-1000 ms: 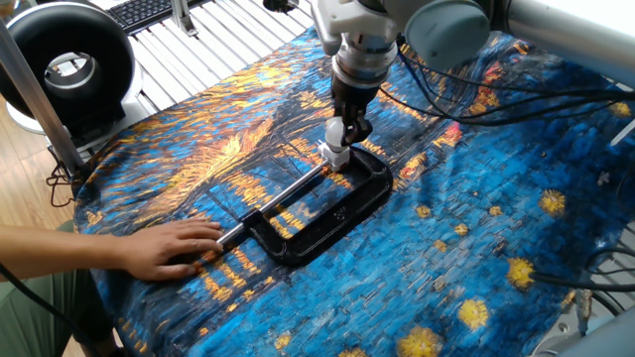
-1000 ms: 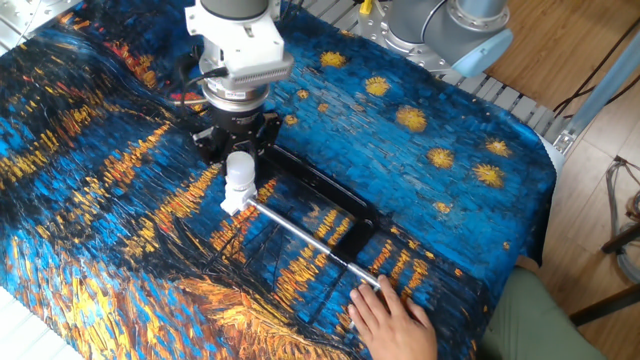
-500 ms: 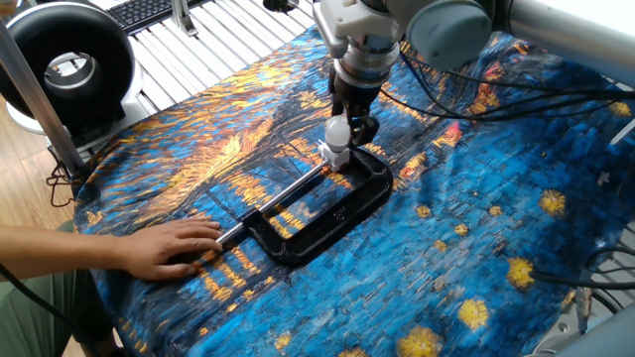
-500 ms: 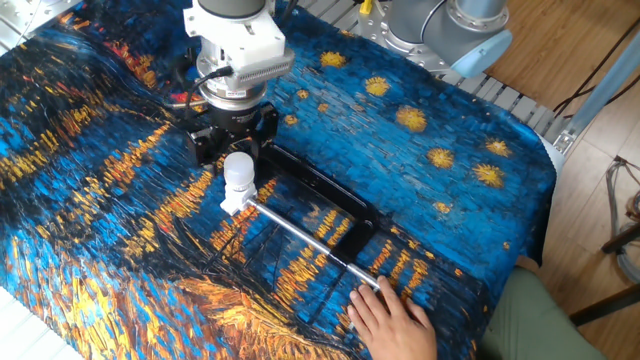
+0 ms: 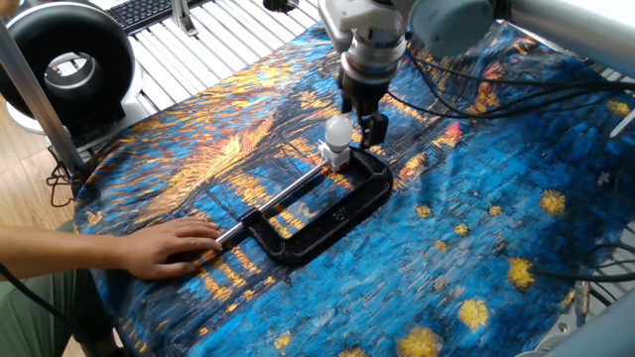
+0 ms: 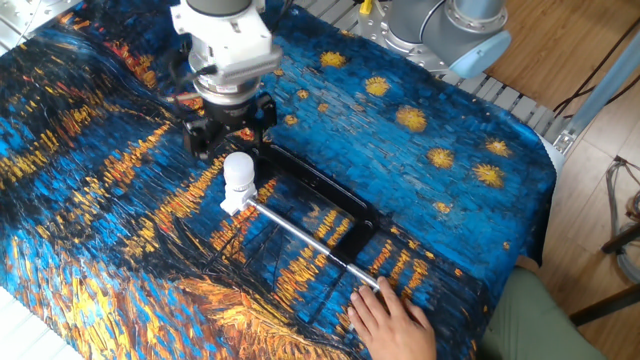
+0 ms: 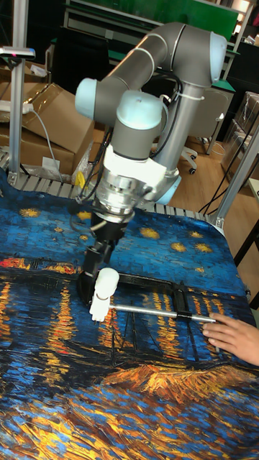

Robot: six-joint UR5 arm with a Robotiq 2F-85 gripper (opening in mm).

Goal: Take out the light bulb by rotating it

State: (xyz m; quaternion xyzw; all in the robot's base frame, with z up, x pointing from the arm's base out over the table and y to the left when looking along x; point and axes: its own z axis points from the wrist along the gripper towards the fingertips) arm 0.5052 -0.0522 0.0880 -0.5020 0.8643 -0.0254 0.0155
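The light bulb (image 5: 339, 130) (image 6: 238, 167) (image 7: 107, 280) is small and white with a round globe. It stands upright in a short white socket (image 5: 334, 155) (image 6: 231, 201) (image 7: 96, 310), which is held at the end of a black C-clamp (image 5: 327, 210) (image 6: 322, 203) (image 7: 178, 296) lying on the blue and orange cloth. My gripper (image 5: 366, 117) (image 6: 229, 128) (image 7: 98, 260) hangs just above and behind the bulb. Its black fingers (image 6: 197, 137) are spread apart, they touch nothing, and nothing is between them.
A person's hand (image 5: 164, 248) (image 6: 390, 318) (image 7: 234, 338) presses on the clamp's screw handle at the table's near edge. A black round fan (image 5: 64, 61) stands off the table's left corner. Cables (image 5: 556, 99) trail across the cloth behind the arm.
My gripper was closed around the bulb a second ago. It has since opened, risen and drawn back a little. The bulb stays in the socket and the hand has not moved.
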